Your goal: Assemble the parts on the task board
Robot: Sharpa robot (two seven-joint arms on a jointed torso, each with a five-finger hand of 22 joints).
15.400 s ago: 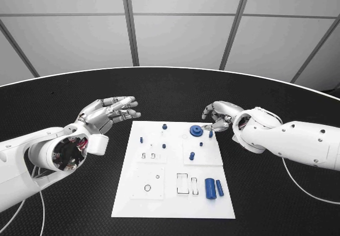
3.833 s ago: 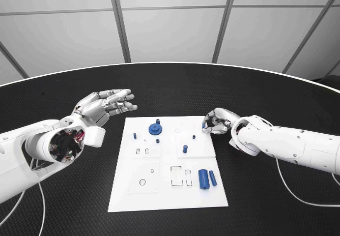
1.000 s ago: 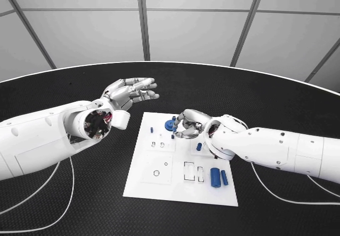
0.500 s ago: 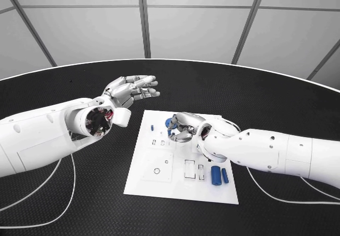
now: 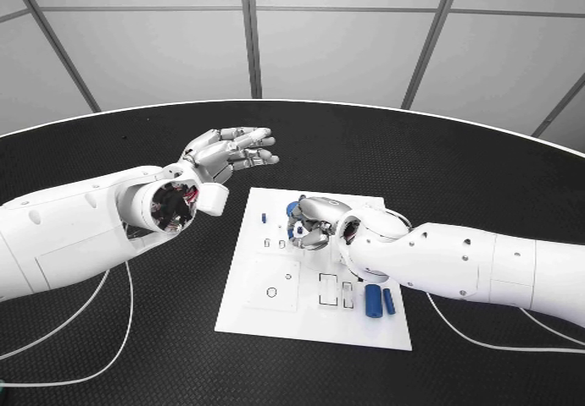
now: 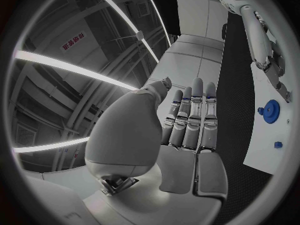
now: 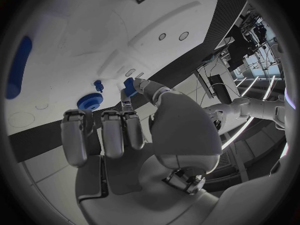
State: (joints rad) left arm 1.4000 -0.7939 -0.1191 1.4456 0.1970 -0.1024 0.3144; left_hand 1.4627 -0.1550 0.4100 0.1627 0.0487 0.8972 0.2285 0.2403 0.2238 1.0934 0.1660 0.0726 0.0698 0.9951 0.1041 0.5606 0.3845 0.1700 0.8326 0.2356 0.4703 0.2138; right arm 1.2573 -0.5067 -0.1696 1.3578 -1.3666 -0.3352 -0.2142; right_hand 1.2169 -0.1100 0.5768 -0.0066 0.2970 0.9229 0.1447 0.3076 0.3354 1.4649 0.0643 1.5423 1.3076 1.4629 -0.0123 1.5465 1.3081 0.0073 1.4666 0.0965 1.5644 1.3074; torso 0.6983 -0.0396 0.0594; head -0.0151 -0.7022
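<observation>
The white task board (image 5: 287,296) lies in the middle of the table. A blue gear (image 5: 292,210) stands near its far edge, and it appears again in the right wrist view (image 7: 91,102). My right hand (image 5: 316,226) hovers over the board just beside the gear. It pinches a small blue peg (image 7: 129,86) between thumb and a finger, the other fingers curled. A thin blue peg (image 5: 262,218) stands at the board's left side. Two blue cylinders (image 5: 372,300) lie near the board's right front. My left hand (image 5: 232,148) is raised off the board's far left corner, fingers spread and holding nothing.
The round black table (image 5: 134,338) has a white rim around it. Thin white cables (image 5: 116,330) trail over it at the front left and front right. My right forearm (image 5: 463,262) lies across the board's right side, hiding part of it.
My right hand has crept a little leftward and nearer across the board's far end, ending close beside the gear. The left hand has stayed raised and spread.
</observation>
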